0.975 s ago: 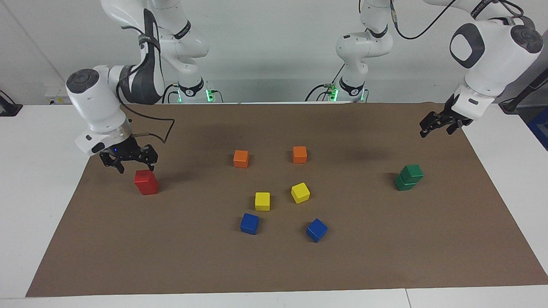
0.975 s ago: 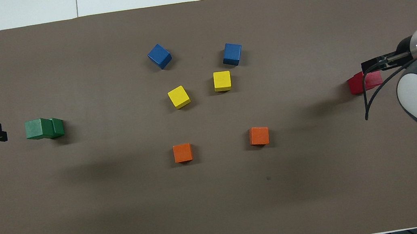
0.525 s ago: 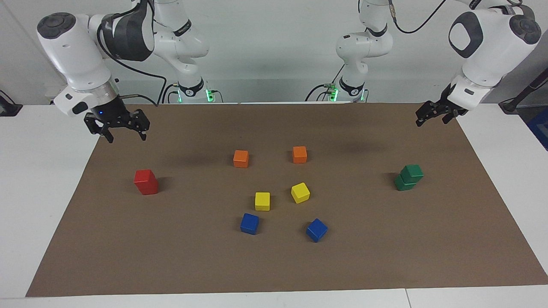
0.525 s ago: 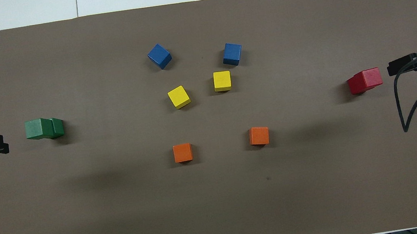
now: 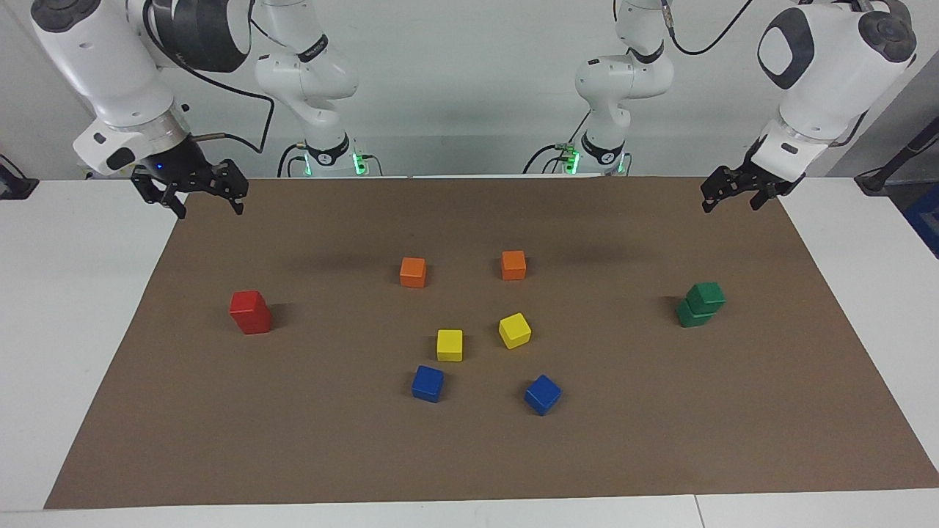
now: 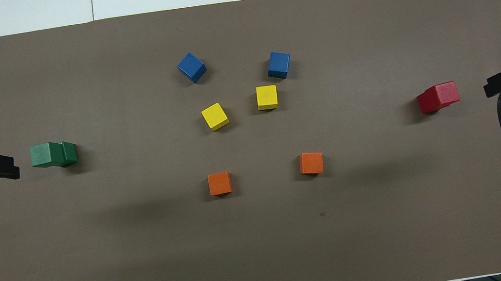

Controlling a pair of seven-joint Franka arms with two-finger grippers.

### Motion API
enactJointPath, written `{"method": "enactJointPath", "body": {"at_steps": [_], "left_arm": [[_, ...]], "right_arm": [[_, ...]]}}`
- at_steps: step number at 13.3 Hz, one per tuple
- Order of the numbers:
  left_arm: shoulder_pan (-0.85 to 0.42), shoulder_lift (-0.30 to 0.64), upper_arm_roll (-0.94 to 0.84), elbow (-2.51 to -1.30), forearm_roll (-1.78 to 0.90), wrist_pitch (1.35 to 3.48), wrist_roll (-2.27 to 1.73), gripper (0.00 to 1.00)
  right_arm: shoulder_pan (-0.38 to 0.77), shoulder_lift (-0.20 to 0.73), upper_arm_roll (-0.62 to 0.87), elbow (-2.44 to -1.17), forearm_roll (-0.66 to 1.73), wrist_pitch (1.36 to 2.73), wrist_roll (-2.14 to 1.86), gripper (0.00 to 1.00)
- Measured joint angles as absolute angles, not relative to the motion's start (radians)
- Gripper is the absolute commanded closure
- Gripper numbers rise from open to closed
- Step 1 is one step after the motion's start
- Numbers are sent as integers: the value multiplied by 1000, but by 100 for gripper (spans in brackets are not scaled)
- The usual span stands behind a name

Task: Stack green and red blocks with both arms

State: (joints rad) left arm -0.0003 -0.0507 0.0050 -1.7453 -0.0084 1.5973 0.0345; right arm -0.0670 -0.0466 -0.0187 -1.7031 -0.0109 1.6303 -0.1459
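Two red blocks stand stacked as one column (image 5: 250,312) (image 6: 438,97) toward the right arm's end of the brown mat. Two green blocks (image 5: 700,304) (image 6: 53,154) are stacked toward the left arm's end, the upper one set off to one side of the lower. My right gripper (image 5: 209,205) (image 6: 489,89) hangs open and empty, high over the mat's side edge by the red stack. My left gripper (image 5: 728,202) (image 6: 14,169) is open and empty, raised over the mat's edge beside the green stack. Neither gripper touches a block.
In the middle of the mat (image 5: 469,455) lie two orange cubes (image 5: 413,272) (image 5: 513,265), two yellow cubes (image 5: 450,345) (image 5: 514,330) and two blue cubes (image 5: 428,383) (image 5: 543,394). White table shows around the mat.
My right gripper has risen from just above the red stack and drawn back toward the mat's side edge. My left gripper has lifted slightly. No block has moved.
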Motion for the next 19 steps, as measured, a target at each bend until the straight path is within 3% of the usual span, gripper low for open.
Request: {"method": "enactJointPath", "body": {"at_steps": [19], "left_arm": [[-35,-47,-2,-1717,-8,1607,36,0]], "right_arm": [[-72,-57,-22,-1665,-11,1560,-126,0]]}}
